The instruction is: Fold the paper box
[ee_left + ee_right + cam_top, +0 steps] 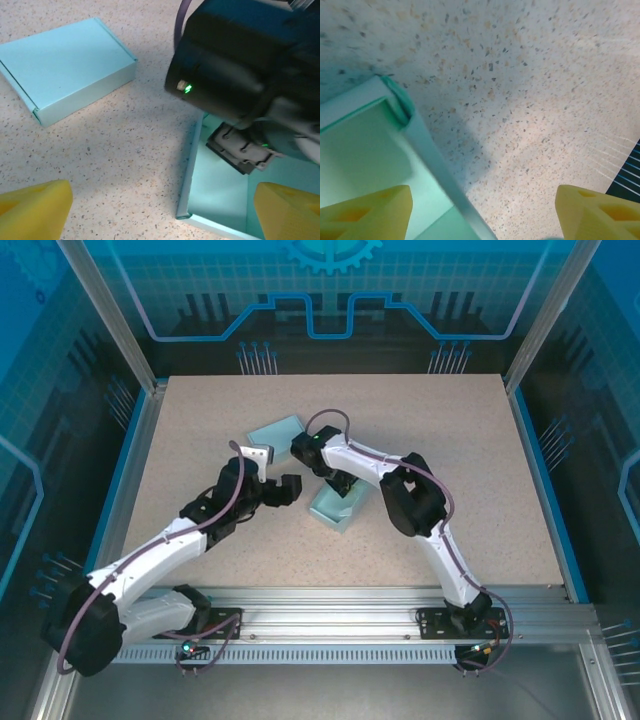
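Right gripper (482, 215) is hanging with jaws wide apart and nothing clamped. It is straddling 1 side wall (432, 160) of the open box (338, 505), with 1 finger over the box floor and the other over bare table (530, 75). The box is lying near the middle of the table, its curled corner (400, 102) standing up at the wall's end. Left gripper (160, 212) is hovering high just beside the box's edge, jaws also apart and empty, with the right arm's black wrist (230, 55) crowding close above it. A closed box (65, 67) is sitting apart, farther back. I am judging 3 risks. Closing off the crease could buckle the thin wall instead of folding it. The light box could skid on the smooth table, since nothing is pinning it. My 2 arms are working so near each other that a careless reach could knock them together.
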